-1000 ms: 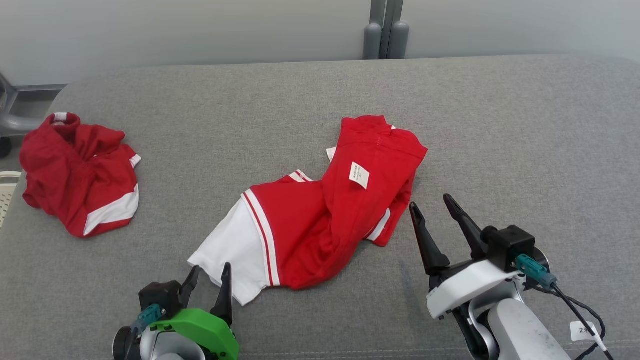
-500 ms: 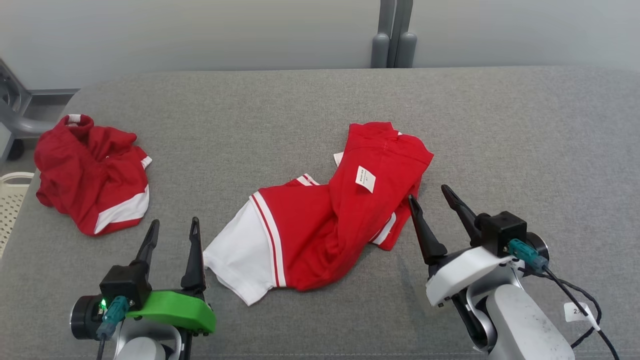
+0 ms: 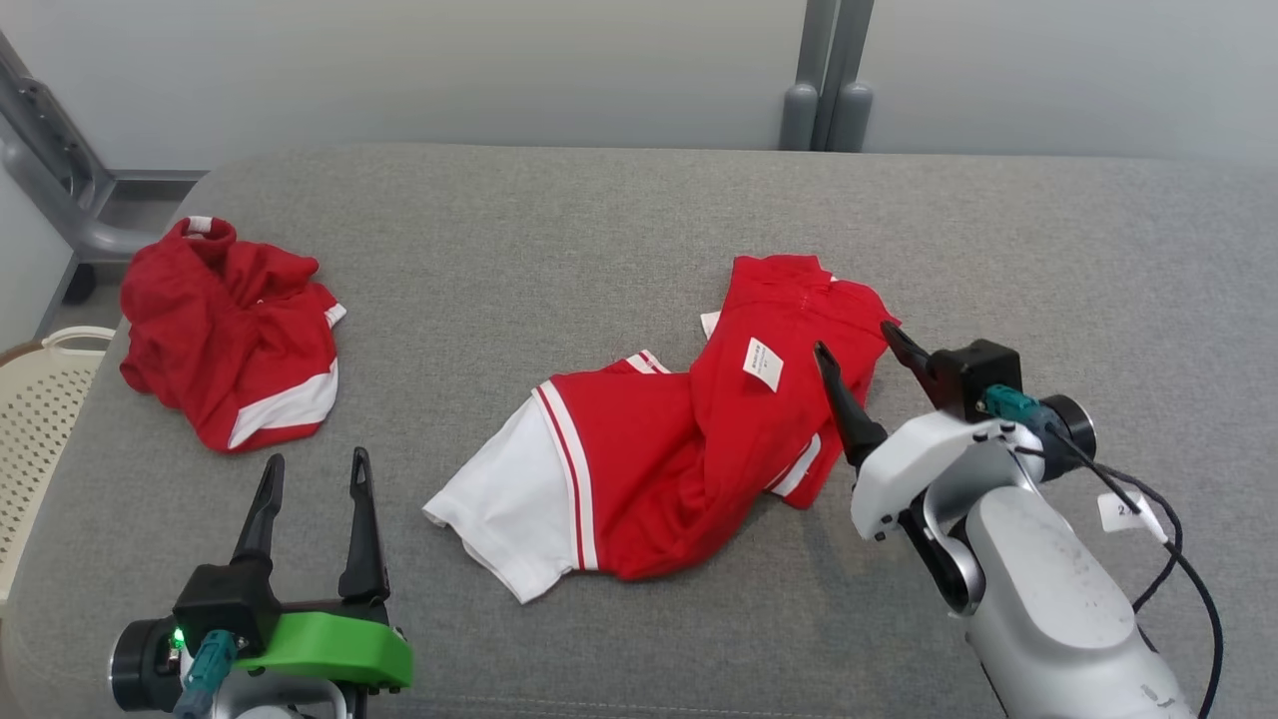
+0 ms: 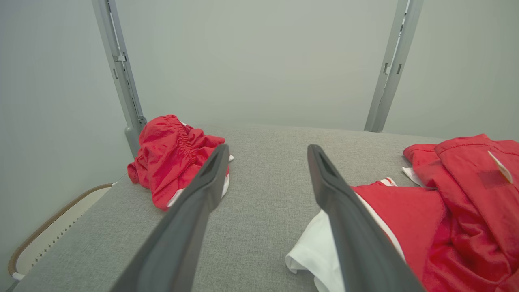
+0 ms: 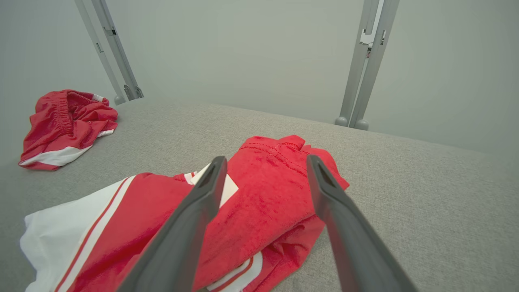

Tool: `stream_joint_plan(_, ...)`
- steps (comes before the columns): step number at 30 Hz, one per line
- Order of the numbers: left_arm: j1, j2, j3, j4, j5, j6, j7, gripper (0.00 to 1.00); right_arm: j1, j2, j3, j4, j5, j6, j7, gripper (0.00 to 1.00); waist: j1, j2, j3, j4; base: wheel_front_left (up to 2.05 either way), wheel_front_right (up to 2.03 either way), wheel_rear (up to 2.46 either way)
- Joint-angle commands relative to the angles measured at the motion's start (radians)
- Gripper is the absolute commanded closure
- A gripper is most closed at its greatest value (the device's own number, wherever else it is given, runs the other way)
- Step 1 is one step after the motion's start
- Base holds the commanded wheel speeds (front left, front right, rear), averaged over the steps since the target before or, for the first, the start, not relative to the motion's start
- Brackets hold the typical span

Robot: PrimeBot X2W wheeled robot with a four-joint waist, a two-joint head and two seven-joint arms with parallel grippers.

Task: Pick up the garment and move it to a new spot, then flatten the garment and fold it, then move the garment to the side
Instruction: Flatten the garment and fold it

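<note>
- Table [image 3: 599, 220] with a grey padded top takes most of your head view, and both pieces of clothing lie on it.
- In the middle of the table you see the garment [image 3: 679, 449], red with a white part and striped edges. It lies crumpled, its white end towards the left gripper.
- At the far left edge a second red garment [image 3: 220, 340] lies bunched, well apart from the first.
- Your right gripper [image 3: 855, 338] hangs over the red far end of the garment, fingers apart, nothing between them. Whether the tips touch the cloth I cannot tell.
- Your left gripper [image 3: 317, 457] stands over bare table, near the white end, fingers apart and empty.
- A pale basket [image 3: 40, 399] stands beside the table's left edge.
- A white label [image 3: 764, 364] sits on the red cloth.
</note>
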Motion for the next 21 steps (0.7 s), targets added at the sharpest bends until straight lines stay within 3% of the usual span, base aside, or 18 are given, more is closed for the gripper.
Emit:
stream_joint_plan(1,0.012,-0.007,0.002,0.0,0.007,-0.008,0.0,0.0,-0.032,-0.006,-0.005,0.023,-0.008,0.0,0.012,0.0,0.0,0.0,0.001,0.014,0.0,0.0,0.0)
stream_joint_plan(9,-0.009,-0.043,0.009,0.02,0.022,-0.041,0.0,0.0,-0.191,-0.019,0.0,0.214,-0.021,0.0,0.081,0.0,0.0,0.0,0.023,0.063,0.0,0.0,0.0)
stream_joint_plan(21,-0.025,-0.072,0.026,0.047,0.042,-0.073,0.0,0.0,-0.334,-0.051,0.013,0.487,-0.027,0.0,0.069,0.0,0.0,0.0,0.048,0.131,0.0,0.0,0.0)
